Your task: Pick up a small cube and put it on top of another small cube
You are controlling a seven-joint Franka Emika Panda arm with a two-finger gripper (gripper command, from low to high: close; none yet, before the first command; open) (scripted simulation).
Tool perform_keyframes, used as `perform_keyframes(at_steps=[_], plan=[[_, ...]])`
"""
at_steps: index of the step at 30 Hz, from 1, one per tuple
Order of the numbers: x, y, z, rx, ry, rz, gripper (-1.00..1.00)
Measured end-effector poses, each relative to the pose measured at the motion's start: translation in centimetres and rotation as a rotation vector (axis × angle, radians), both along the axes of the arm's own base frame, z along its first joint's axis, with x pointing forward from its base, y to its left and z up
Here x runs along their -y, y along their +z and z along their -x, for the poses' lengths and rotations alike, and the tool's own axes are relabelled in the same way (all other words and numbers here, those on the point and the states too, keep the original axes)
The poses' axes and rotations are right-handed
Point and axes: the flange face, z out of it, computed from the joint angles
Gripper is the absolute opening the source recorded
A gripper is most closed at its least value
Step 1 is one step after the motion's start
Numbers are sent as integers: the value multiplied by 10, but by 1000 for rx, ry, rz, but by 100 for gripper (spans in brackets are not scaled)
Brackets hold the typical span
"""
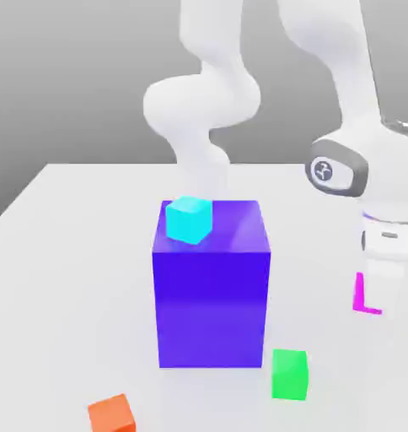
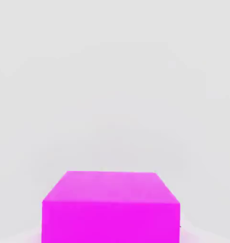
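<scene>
A: Start with the exterior view. Where is the arm?

B: The white arm (image 1: 359, 110) comes down at the exterior view's right, over the table's (image 1: 64, 253) right edge. Its gripper (image 1: 378, 291) hangs low there, with a magenta cube (image 1: 362, 297) showing at its near side, low against the tabletop.

A: Is that cube gripped?

B: The fingers are drawn in as far as they go, and the magenta cube sits right at them, so it reads as clamped on the cube (though the hand's body hides most of the contact).

A: And the other blocks?

B: A large blue block (image 1: 212, 291) stands near the middle of the table. A small cyan cube (image 1: 189, 219) rests on its top, at the front corner toward the exterior view's left. A green cube (image 1: 289, 374) lies on the table just beside the blue block's front corner on the exterior view's right, toward the table's front edge. An orange cube (image 1: 112, 413) lies at the front edge, toward the left, well apart from the green one.

A: Now the hand view.

B: The magenta cube (image 2: 110, 209) sits close under the camera, its top face and one side face showing, square to the view. Pale tabletop (image 2: 112, 71) spreads beyond it.
</scene>
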Motion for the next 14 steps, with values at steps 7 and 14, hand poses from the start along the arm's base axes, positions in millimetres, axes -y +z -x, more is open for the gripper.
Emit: perform_keyframes(at_steps=[7,14], plan=[[109,14,-74,-4,-182,-6,-100],[109,-26,-74,-4,-178,-6,100]])
